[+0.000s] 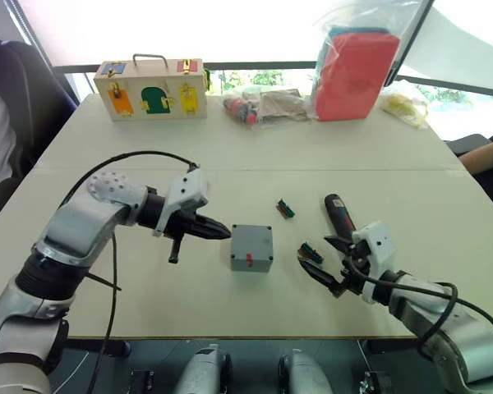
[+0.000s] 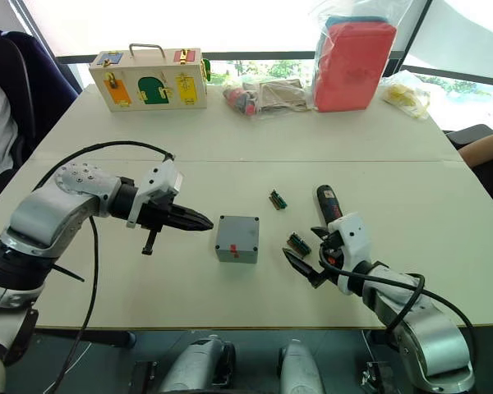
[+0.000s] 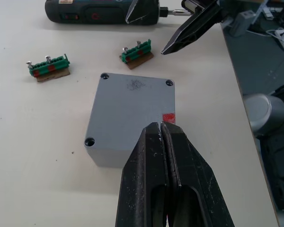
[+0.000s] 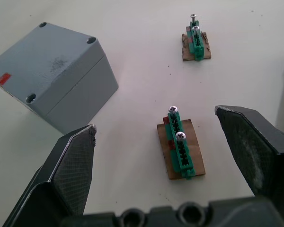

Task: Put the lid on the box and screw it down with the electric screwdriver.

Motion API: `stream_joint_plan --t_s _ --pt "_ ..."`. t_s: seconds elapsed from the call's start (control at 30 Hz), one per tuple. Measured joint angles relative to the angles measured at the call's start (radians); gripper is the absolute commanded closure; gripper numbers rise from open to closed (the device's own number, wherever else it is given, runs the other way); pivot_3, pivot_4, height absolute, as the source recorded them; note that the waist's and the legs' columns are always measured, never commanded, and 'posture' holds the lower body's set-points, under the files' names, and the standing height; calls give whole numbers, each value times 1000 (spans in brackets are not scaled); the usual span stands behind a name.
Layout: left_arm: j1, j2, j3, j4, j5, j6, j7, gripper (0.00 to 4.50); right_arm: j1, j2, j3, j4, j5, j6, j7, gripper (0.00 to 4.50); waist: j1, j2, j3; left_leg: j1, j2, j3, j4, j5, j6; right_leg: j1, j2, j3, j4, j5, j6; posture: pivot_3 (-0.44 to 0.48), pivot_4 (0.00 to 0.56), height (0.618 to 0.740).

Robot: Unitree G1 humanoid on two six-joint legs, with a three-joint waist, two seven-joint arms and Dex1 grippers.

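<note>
One small grey square plastic box [image 1: 251, 247] sits near the middle of the pale table [image 1: 107, 156], its thin flat grey lid [image 3: 132, 109] already on top, a screw hole at each corner and a small red mark on its near edge. Whether any screws sit in those holes is hard to make out. The slim black electric screwdriver [image 1: 338, 214] with red markings lies to the right of the box, its near end hidden behind the right gripper [image 1: 324, 261]. That gripper hovers with its fingers spread wide around one of two small green-and-brown bit holders [image 4: 178, 147] (screws stand upright in it). The left gripper [image 1: 218, 231], fingers pressed together, points at the box from just to its left.
</note>
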Motion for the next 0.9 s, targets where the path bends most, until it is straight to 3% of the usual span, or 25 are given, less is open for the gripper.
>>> stream_joint_plan --t_s 0.13,0.57,0.67,0.73,0.9 --pt "0 0 0 -1 2 -1 9 4500 12 -10 4 36 -11 -30 -2 2102 0 0 0 0 0 0 0 0 0 0 0 0 0 0 0 0 150 740" --pt "22 0 1 -18 3 -3 41 4500 9 -11 31 102 -29 -75 -10 2102 0 0 0 0 0 0 0 0 0 0 0 0 0 0 0 0 150 740" --pt "24 0 1 -19 3 -3 47 4500 4 -9 31 106 -28 -81 -11 2759 0 0 0 0 0 0 0 0 0 0 0 0 0 0 0 0 150 740" --pt "29 0 1 -19 3 -3 52 4500 0 -9 31 106 -27 -82 -12 3520 0 0 0 0 0 0 0 0 0 0 0 0 0 0 0 0 150 740" --pt "30 0 1 -19 3 -9 57 4500 -5 -9 32 109 -27 -85 -13 3520 0 0 0 0 0 0 0 0 0 0 0 0 0 0 0 0 150 740"
